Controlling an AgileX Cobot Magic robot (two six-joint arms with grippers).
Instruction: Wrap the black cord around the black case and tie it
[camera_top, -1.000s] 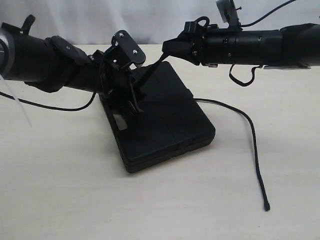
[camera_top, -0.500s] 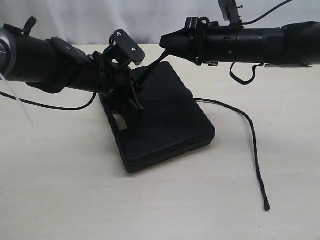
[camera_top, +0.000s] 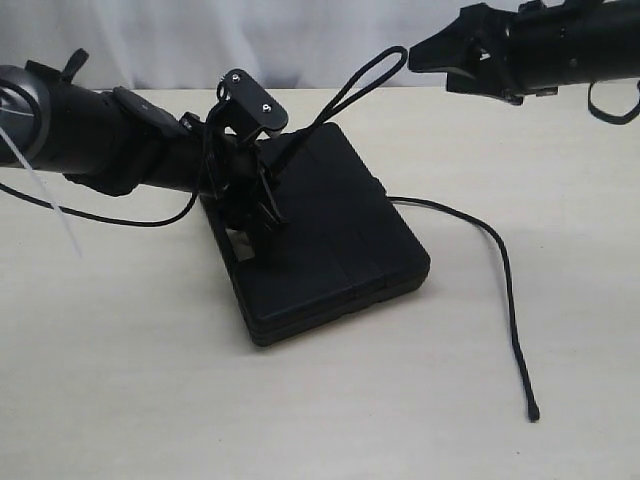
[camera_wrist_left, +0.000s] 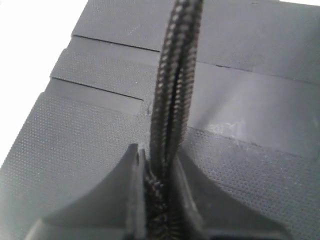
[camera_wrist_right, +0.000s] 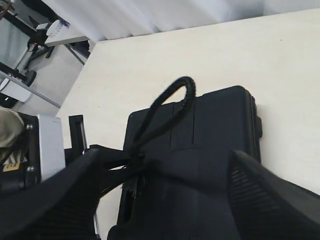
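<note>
Viewing the exterior camera first, the black case (camera_top: 335, 245) lies flat on the surface (camera_top: 150, 400), with the black cord (camera_top: 505, 268) trailing off its right side to a free tip well apart from the case. The left end effector (camera_top: 262, 192) bears down on the case's top near the left edge, and a doubled loop of cord rises from it toward the right end effector (camera_top: 418, 52), whose tips are near the loop's crown but not on it. In the left wrist view, the left end effector (camera_wrist_left: 160, 192) is closed tight on two strands of the black cord (camera_wrist_left: 175, 75) lying side by side over the ribbed, stippled lid of the black case (camera_wrist_left: 90, 135). In the right wrist view, the right end effector (camera_wrist_right: 165, 160) stands wide apart and holds nothing; the loop of black cord (camera_wrist_right: 170, 107) arches free above the black case (camera_wrist_right: 220, 120). The cord appears light, soft and braided, yet stiff enough to hold its arch unaided; its weave should resist slipping, and the crown of the loop is probably the best grasp point. The case appears rigid and unlikely to shift under light cord tension. No brand, label or writing is legible on either item.
</note>
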